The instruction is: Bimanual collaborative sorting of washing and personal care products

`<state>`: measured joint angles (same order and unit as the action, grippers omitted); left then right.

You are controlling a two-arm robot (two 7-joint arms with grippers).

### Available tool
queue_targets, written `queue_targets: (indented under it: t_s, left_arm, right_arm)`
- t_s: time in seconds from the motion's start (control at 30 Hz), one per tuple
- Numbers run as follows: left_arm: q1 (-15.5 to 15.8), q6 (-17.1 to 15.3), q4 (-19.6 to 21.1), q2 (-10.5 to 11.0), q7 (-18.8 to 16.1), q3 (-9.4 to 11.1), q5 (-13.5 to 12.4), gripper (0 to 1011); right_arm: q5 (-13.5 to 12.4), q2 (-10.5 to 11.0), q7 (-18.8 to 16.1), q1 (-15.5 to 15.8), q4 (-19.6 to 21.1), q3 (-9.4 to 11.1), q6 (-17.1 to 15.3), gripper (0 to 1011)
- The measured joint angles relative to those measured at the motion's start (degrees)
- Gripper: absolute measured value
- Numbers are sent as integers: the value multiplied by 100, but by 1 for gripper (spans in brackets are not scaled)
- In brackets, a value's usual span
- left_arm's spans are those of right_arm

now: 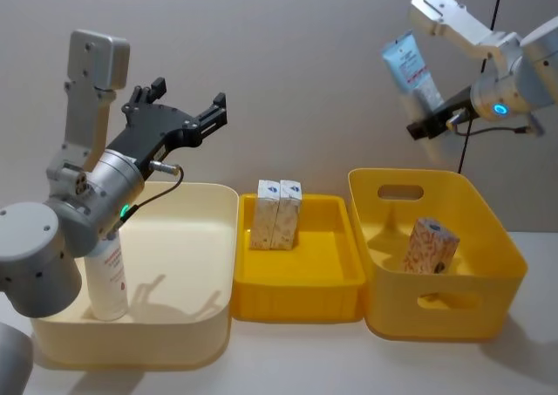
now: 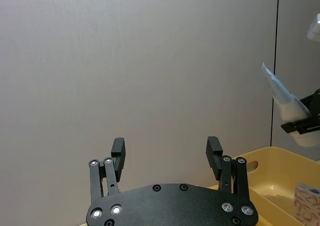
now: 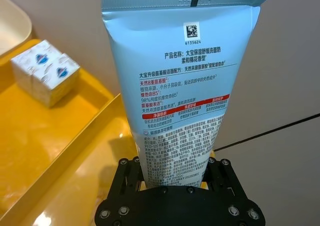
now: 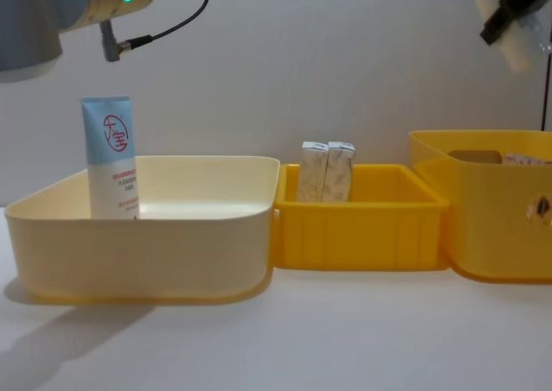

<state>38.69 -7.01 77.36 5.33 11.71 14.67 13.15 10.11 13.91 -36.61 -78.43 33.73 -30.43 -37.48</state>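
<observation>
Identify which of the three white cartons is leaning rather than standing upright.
The lone carton in the deep yellow bin on the right leans. The two cartons in the shallow middle yellow tray stand upright, side by side.

The head view looks down and forward on three bins in a row: cream bin (image 1: pixel 187 321) left, shallow yellow tray (image 1: pixel 296 282) middle, deep yellow bin (image 1: pixel 488 277) right. The chest view faces the same row low, from the near side. The left wrist view looks out past its own open fingers toward the far wall. The right wrist view sits close behind a held tube (image 3: pixel 182 91), sharing the tray.
</observation>
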Motion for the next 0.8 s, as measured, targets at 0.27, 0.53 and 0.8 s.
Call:
queue_targets:
  t_s: [0.27,0.53,0.8]
  left_arm:
    - [0,0,0,0,0,0,0,1004]
    - [0,0,0,0,0,0,0,1003]
    - [0,0,0,-1,0,0,0,1003]
  right_arm:
    - [14,4,-857,-190,-436,-231,-38,532]
    - [29,-84,-1698,-406,-1039,-485,69,791]
    - [58,-151,-2326,-510,-1448,-635,190,986]
